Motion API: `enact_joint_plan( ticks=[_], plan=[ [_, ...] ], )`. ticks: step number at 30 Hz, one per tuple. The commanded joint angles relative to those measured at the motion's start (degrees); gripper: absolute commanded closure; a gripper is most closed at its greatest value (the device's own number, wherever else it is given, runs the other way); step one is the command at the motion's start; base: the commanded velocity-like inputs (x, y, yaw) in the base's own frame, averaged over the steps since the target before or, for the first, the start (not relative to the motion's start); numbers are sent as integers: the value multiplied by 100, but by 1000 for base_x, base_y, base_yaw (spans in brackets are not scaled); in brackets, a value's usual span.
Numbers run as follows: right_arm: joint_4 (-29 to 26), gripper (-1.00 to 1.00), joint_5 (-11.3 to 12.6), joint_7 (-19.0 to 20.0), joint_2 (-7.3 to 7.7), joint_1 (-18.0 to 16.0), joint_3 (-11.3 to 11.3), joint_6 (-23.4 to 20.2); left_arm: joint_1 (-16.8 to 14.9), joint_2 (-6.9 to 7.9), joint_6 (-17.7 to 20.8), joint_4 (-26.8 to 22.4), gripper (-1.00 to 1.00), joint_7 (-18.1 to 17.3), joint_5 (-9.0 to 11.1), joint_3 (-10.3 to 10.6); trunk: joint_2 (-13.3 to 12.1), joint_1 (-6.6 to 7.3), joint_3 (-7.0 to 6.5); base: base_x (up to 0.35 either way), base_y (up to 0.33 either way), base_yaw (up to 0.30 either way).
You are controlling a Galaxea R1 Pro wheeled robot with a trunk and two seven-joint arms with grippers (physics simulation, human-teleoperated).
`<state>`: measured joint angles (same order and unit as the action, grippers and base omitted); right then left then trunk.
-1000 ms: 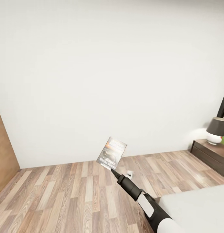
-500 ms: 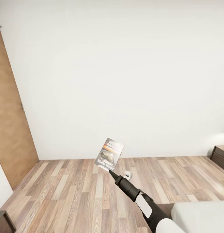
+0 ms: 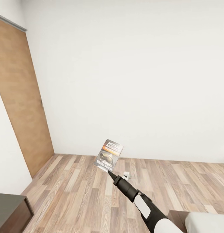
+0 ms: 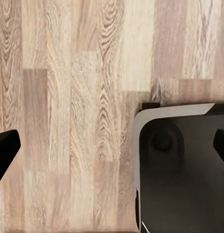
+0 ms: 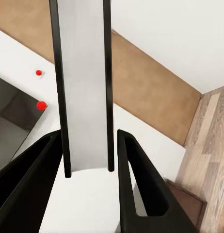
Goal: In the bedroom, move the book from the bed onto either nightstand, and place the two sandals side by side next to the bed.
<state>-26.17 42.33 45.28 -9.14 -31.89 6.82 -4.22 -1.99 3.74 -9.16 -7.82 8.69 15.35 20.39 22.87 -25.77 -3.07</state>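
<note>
A: So where was the book (image 3: 108,155) at that moment?

B: Up in the air, clamped in the right gripper (image 3: 109,172). In the head view the right arm reached forward and up from the lower right, and the gripper's tip pinched the book's lower edge. The book stood nearly upright above it, leaning a little, with its long axis at an angle to the arm's line.

A: And the right wrist view agreed?

B: Yes. There the book (image 5: 84,87) showed edge-on as a pale strip with dark borders, held between the two black fingers (image 5: 136,189), which pressed against its sides.

A: How did the book look?

B: Thin and small, with a greyish cover, white lettering at the top, an orange band under that and a dark picture lower down.

A: What did the next move turn on?

B: The nightstand (image 3: 11,212), I'd judge. Its dark corner sat at the lower left of the head view, on the far side from the right arm, so the book lay well to its right and high above its top. A corner of the bed (image 3: 202,223) showed at the lower right.

A: The left gripper (image 4: 112,145)?

B: Its fingertips sat far apart, holding nothing, over the wood floor (image 4: 68,97) and the robot's dark base.
</note>
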Motion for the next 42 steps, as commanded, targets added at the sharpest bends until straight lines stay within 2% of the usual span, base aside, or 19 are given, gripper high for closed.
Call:
enact_joint_plan(
  ticks=[1,14,28,42],
  plan=[
    [-4,100,74,6,2,-2,12,-45,-2,1,-15,2,-100,20,45,49,5,-2,7,0,0,267],
    [-2,100,66,-67,-8,-2,20,-13,-3,-12,-15,-1,-100,12,41,98,5,-2,36,8,0,121],
    [-2,100,65,-72,-7,-2,30,-9,-4,-23,-12,1,-100,10,32,111,5,-2,38,182,0,9],
    [-2,100,75,-74,-13,-2,262,-9,-4,-19,-8,8,-100,10,30,108,5,-2,38,31,0,-42]
  ],
)
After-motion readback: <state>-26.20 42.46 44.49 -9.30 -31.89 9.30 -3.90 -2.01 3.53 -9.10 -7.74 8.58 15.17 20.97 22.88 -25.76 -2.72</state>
